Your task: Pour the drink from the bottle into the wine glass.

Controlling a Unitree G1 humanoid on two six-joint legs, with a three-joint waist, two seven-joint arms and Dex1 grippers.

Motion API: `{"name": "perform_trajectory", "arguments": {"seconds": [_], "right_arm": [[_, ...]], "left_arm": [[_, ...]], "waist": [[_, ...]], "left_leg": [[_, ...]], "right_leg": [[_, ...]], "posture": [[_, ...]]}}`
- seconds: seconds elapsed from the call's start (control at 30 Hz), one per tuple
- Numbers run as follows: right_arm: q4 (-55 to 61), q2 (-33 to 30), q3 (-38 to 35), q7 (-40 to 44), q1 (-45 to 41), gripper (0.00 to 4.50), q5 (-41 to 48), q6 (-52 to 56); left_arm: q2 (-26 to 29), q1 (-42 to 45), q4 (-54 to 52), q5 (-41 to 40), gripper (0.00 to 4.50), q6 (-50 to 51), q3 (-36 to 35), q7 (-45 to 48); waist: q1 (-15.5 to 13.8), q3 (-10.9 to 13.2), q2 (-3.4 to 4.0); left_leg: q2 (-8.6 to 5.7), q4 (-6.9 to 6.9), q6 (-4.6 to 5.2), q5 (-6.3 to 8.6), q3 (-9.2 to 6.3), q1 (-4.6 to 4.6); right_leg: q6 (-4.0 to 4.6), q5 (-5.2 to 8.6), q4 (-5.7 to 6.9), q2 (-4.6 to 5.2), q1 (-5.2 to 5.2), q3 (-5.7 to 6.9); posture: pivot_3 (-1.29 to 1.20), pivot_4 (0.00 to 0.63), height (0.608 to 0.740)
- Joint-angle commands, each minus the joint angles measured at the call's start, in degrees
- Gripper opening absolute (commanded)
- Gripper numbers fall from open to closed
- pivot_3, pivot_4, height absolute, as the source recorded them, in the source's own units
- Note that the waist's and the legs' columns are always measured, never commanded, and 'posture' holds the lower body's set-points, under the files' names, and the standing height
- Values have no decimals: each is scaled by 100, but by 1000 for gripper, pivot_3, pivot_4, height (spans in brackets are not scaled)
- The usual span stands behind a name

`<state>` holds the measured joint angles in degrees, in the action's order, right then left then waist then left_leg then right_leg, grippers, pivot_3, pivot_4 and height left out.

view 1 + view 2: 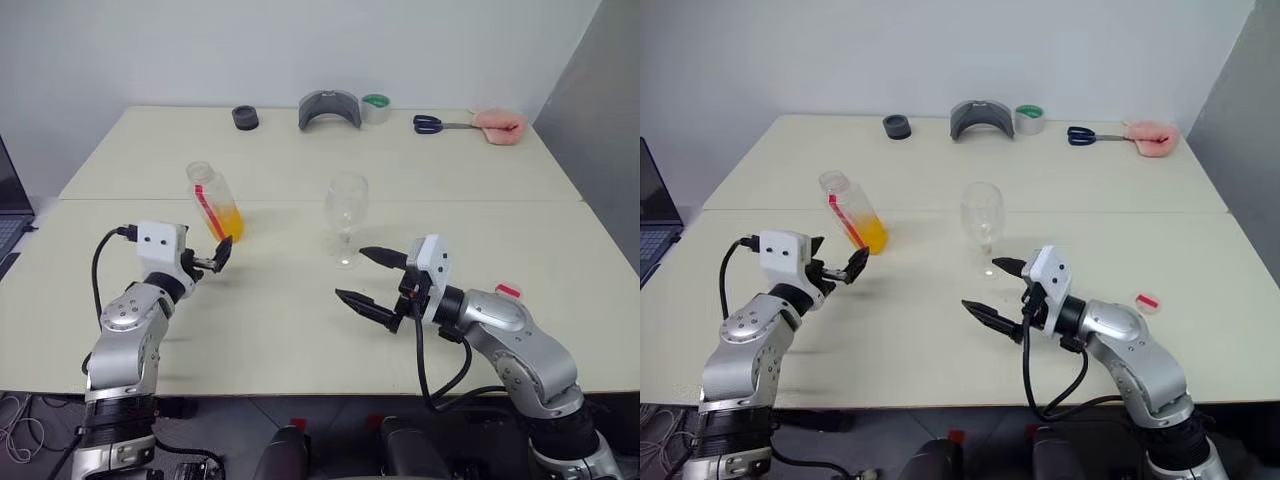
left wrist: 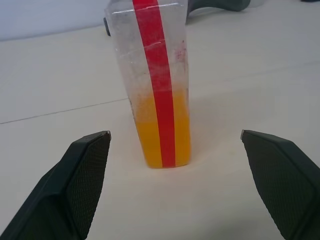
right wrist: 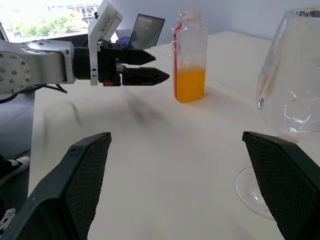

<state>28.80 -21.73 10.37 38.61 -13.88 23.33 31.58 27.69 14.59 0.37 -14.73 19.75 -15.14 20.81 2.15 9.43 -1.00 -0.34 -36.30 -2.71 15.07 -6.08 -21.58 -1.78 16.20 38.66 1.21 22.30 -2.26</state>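
Bottle (image 1: pixel 214 201), upright on the table (image 1: pixel 300 320) and about a third full of orange drink (image 1: pixel 229 221), stands just ahead of the open, empty left gripper (image 1: pixel 221 254), far nearer than the open right gripper (image 1: pixel 372 280).

soft, even light is falling from above, leaving the desk (image 1: pixel 300 300) bright and glare-free. faint, diffuse shadows are lying under the bottle (image 1: pixel 216 201) and the wine glass (image 1: pixel 345 215). in the right wrist view a bright window is glowing in one corner, and the near glass bowl is looking blurred. the end effector fingers (image 2: pixel 82 175) nearest each wrist camera are looming large and slightly soft.
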Motion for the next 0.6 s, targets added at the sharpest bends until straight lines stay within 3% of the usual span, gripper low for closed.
{"name": "perform_trajectory", "arguments": {"seconds": [0.03, 0.6], "right_arm": [[183, -20, 1, -13, -110, 4472, 51, -38], [112, -39, 34, -28, -205, 4472, 37, -43]], "left_arm": [[76, 340, 298, -17, 4500, -90, -61, 61], [273, 1746, 2393, 186, 4500, -782, 75, 572]], "waist": [[-6, 0, 0], [-21, 0, -1]], "left_leg": [[0, 0, -2, -1, 0, 0], [-3, -2, -5, -3, -3, -8]], "right_leg": [[0, 0, 0, 0, 0, 2], [0, 0, -1, 0, 3, 8]], "posture": [[0, 150, 740], [0, 150, 740]]}}
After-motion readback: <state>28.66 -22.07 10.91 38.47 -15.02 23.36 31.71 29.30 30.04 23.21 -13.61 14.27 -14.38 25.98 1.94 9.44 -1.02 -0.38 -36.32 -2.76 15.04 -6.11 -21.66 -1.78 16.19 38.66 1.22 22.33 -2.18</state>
